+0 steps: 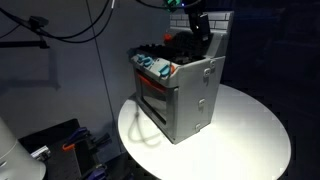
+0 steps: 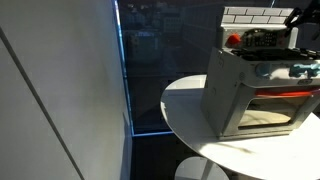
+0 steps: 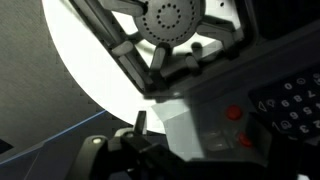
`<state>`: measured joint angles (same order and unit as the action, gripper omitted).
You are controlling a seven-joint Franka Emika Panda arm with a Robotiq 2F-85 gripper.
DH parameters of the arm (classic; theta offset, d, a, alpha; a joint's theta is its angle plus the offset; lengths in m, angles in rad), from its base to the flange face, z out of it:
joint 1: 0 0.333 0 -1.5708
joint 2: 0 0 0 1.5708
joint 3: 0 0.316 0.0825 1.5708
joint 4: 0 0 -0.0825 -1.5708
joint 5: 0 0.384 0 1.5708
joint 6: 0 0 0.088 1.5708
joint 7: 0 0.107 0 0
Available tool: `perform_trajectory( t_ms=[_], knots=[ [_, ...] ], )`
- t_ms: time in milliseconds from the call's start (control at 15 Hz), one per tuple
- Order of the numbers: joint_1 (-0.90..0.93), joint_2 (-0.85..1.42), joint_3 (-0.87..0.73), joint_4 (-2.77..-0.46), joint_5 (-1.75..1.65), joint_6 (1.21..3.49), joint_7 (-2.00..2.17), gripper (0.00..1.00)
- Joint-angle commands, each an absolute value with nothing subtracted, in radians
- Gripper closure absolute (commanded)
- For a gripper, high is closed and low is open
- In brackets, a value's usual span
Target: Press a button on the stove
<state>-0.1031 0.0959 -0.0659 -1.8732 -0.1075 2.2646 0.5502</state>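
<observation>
The stove (image 1: 185, 95) is a small grey toy stove with a dark oven window, standing on a round white table (image 1: 250, 135). It shows in both exterior views (image 2: 255, 95). It has black burners (image 3: 170, 20), blue-and-red knobs (image 1: 155, 68) and a white brick-pattern back panel (image 2: 255, 15). My gripper (image 1: 200, 30) hovers just above the rear of the stove top. In the wrist view two red buttons (image 3: 233, 113) sit on a dark panel right of one visible dark finger (image 3: 140, 125). The other finger is lost in shadow.
The table edge (image 2: 185, 125) drops off close to the stove's front. A dark glass wall (image 2: 160, 60) stands behind the table. Cables (image 1: 70, 30) hang above, and dark equipment (image 1: 55, 145) lies on the floor beside the table.
</observation>
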Motion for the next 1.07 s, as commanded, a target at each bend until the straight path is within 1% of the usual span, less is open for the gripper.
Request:
perform_trajectory(
  t_ms=[0,1000],
  knots=[
    [-0.090,0.127,-0.084,-1.817,-0.086,2.231,0.552,0.00],
    [-0.085,0.155,-0.091,-1.795,-0.092,2.262,0.548,0.00]
  ],
)
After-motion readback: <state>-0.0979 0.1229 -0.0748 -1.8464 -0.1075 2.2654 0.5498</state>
